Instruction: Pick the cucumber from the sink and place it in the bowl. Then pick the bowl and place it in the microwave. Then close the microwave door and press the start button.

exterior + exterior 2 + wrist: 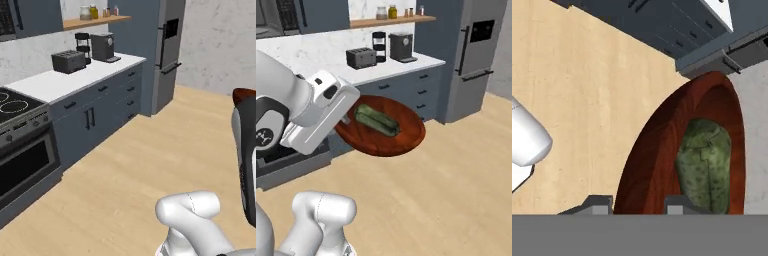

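I hold a red-brown bowl [401,140] in the air above the wooden floor, in front of the counter. The dark green cucumber [377,120] lies inside it, seen close up in the hand view as a mottled green cucumber [706,162] in the bowl [657,155]. My gripper [345,120] is shut on the bowl's near rim; in the hand view the gripper [639,204] has the rim between its fingertips [599,202]. The bowl's edge [244,94] shows at the right of the left base view. A corner of the black microwave [278,17] with its keypad sits at upper left. The sink is out of view.
A stove with oven [20,130] stands at left. The white counter [75,77] carries a toaster [68,61] and a coffee machine [103,46]. A tall grey fridge [476,55] closes the row. A shelf with jars [391,17] hangs above. Open wooden floor [140,165] lies ahead.
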